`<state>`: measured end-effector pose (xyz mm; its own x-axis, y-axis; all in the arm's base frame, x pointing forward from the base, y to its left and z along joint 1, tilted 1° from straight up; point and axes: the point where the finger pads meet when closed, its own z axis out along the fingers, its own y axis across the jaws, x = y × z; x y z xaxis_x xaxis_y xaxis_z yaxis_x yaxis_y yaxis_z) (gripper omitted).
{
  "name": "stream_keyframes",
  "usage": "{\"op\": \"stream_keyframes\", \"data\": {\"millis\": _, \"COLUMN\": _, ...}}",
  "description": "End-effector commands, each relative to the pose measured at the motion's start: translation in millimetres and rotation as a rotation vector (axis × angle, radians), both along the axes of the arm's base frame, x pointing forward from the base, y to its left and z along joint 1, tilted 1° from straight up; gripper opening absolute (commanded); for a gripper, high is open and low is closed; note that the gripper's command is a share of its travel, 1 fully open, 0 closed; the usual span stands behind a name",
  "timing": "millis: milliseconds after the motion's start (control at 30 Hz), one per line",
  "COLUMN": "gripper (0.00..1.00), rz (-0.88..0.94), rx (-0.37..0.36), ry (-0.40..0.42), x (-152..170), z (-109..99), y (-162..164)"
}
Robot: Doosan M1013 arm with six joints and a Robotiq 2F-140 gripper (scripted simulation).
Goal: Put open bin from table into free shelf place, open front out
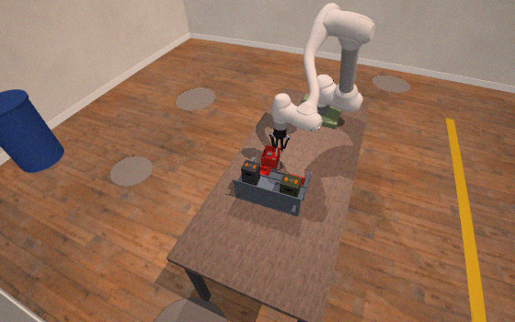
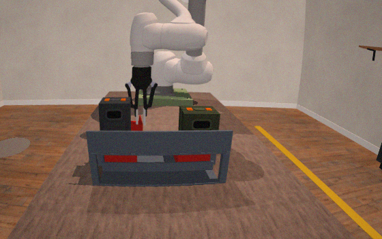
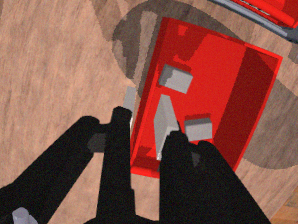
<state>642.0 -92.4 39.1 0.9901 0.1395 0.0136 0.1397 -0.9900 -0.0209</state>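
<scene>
The bin (image 1: 270, 158) (image 2: 137, 126) (image 3: 210, 70) rests on the surface (image 1: 221, 239) (image 2: 170, 201) (image 3: 50, 60), just beside the shelf (image 1: 268, 198) (image 2: 158, 141) (image 3: 260, 20). It lies opening up, which keeps its two visible grey parts (image 3: 177, 80) (image 3: 198, 129) inside.

The gripper (image 1: 279, 149) (image 2: 141, 120) (image 3: 145, 104) points down over one long side wall, its fingers set narrow but with a gap, clasping nothing. One fingertip is outside the wall, the other on the inner side, presumably so that closing would pinch the wall alone and leave the parts loose. How deep the tips reach cannot be told.

On the shelf, red bins (image 1: 264, 170) (image 2: 121, 158) stand apart, and the gap between them looks like the free place. A black case (image 1: 250, 172) (image 2: 114, 116) and a green case (image 1: 291, 185) (image 2: 199, 117) stand higher up, on the level above the row of bins; the way in is from the open front, beneath that level. The bin likely has to be lifted level, clear the lip, then slide under the rear board without spilling its parts.
</scene>
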Motion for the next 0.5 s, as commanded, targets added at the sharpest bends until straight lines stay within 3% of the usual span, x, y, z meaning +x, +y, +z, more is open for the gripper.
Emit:
{"op": "stream_keyframes", "data": {"millis": 0, "gripper": 0.15, "rz": 0.000, "rx": 0.000, "ry": 0.000, "x": 0.0, "z": -1.2, "y": 0.1}}
{"op": "stream_keyframes", "data": {"millis": 467, "gripper": 0.15, "rz": 0.000, "rx": 0.000, "ry": 0.000, "x": 0.1, "z": -4.8, "y": 0.1}}
